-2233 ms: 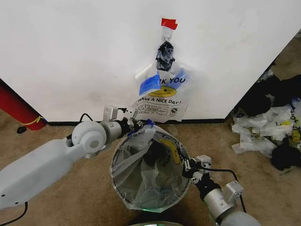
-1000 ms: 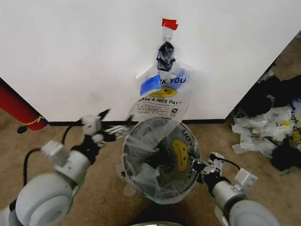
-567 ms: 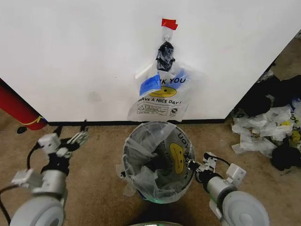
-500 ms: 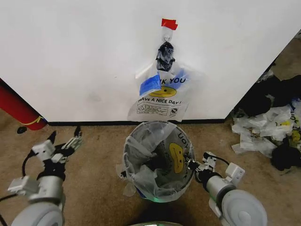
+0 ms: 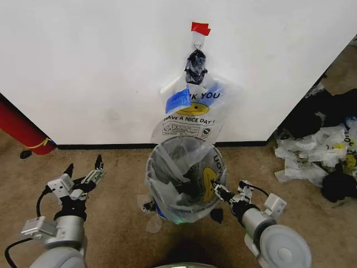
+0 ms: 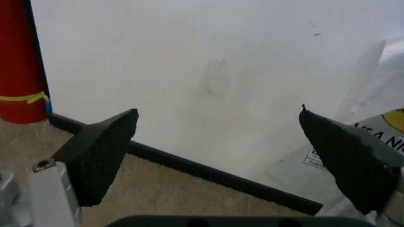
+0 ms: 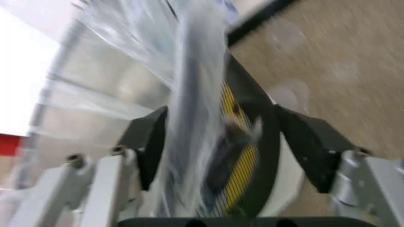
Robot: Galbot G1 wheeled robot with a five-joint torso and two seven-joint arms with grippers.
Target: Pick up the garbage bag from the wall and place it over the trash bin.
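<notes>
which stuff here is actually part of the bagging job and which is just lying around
Part of the job:
- garbage bag, draped in the trash bin
- wall
- right tool, at the bin's rim, fingers open astride the bag's edge
- left tool, open, off to the bin's left

Lying about:
- second smiley bag hanging on the wall
- red cylinder
- bag pile

Even bright light, soft shadows; right wrist view motion-blurred — streaky

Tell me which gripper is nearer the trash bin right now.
Right. The right gripper is at the trash bin rim; the left gripper hangs apart over the carpet.
</notes>
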